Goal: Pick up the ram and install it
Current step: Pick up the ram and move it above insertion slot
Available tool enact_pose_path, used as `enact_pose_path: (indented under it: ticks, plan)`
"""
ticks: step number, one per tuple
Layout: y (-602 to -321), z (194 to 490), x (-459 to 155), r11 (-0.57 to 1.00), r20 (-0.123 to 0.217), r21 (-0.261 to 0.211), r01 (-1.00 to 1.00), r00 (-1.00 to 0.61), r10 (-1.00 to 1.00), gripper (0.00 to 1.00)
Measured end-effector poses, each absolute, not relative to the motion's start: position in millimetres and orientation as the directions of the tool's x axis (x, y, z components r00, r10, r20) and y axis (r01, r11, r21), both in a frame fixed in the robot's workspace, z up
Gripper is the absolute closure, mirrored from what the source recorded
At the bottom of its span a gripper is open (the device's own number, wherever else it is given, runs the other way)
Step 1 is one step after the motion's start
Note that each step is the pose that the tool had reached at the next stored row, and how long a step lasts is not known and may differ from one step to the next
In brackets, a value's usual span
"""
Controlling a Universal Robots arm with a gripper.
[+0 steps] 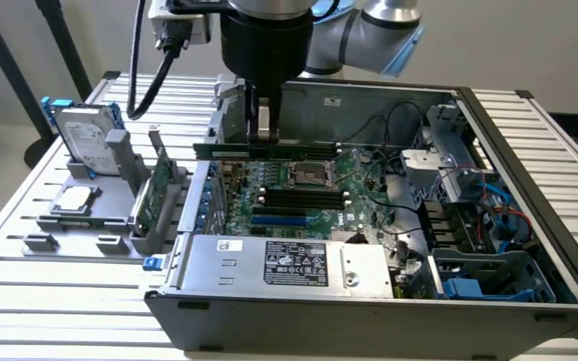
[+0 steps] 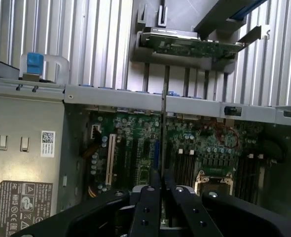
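Note:
My gripper hangs over the open computer case and is shut on the ram, a long thin green stick held level by its upper edge. The stick floats above the motherboard, behind the processor socket and clear of the black memory slots. In the wrist view the ram appears edge-on as a thin line running out from between the black fingers of my gripper, over the green board and its memory slots.
The case has tall walls, a power supply at the front, and drive cages and cables on the exterior view's right. On that view's left, a grey holder carries a hard drive, a silver processor chip and an expansion card.

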State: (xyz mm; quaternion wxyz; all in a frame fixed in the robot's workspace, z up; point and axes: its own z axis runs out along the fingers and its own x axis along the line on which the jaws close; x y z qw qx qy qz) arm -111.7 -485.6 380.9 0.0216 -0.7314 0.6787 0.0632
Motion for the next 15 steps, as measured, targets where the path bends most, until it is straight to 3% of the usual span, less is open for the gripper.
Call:
enact_pose_path:
  ticks: [15]
  plan:
    - [-448.3, 379.8, -80.7, -0.078, -0.112, 0.055, -0.995, 0.071, -0.991, 0.86]
